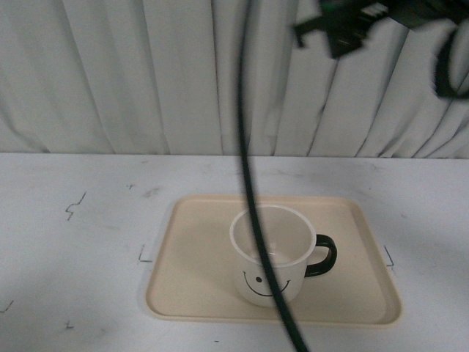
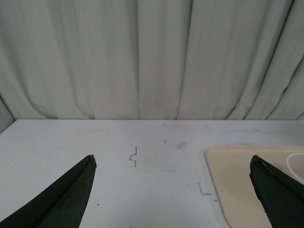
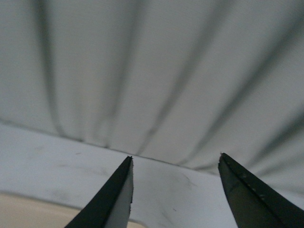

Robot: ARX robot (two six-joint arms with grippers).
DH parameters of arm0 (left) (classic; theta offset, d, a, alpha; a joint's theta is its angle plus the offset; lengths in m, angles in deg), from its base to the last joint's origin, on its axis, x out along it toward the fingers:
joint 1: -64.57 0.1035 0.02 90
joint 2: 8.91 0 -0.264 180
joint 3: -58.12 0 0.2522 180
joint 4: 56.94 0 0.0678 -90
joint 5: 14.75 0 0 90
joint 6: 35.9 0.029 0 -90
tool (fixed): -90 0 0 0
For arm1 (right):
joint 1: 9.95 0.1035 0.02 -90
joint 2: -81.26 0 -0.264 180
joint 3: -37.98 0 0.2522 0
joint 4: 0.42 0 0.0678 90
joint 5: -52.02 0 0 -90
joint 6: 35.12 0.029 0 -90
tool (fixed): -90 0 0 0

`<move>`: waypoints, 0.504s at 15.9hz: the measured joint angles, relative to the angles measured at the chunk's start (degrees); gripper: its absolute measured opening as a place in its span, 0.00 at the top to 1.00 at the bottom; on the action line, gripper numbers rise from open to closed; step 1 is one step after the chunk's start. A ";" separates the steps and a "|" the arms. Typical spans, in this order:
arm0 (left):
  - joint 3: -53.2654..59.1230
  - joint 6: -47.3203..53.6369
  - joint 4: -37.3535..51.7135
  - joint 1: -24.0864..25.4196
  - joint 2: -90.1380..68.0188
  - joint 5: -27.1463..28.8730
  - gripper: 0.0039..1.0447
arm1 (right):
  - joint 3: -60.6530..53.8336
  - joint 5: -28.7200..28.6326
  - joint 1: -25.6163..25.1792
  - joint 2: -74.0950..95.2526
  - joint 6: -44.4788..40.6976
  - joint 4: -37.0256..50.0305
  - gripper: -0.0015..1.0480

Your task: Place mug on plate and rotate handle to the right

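The white mug (image 1: 282, 242) with a black smiley face stands upright on the beige plate (image 1: 198, 257), a little right of its middle. Its black handle (image 1: 325, 254) points to the right. My left gripper (image 2: 173, 157) is open and empty, raised over the table to the left of the plate (image 2: 237, 180); a sliver of the mug's rim (image 2: 290, 164) shows beside one finger. My right gripper (image 3: 176, 156) is open and empty, raised and facing the curtain, with a corner of the plate (image 3: 28, 209) below. A blurred part of the right arm (image 1: 344, 29) shows at top right.
A black cable (image 1: 245, 147) hangs down across the front view, in front of the mug. A pleated white curtain (image 1: 146, 73) closes off the back of the white table (image 1: 73, 242). Small pen marks (image 1: 75, 205) dot the table around the plate.
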 joint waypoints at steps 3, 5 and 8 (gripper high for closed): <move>0.00 0.02 -0.04 0.00 0.00 -0.22 0.06 | -21.16 -0.55 -5.99 -8.26 10.19 21.31 0.74; 0.00 0.00 -0.04 0.00 0.00 -0.17 0.06 | -28.17 -4.44 -7.08 -15.43 11.63 26.25 0.93; 0.00 0.02 -0.04 0.00 0.00 -0.20 0.06 | -38.25 -7.39 -11.17 -20.79 12.41 25.90 0.98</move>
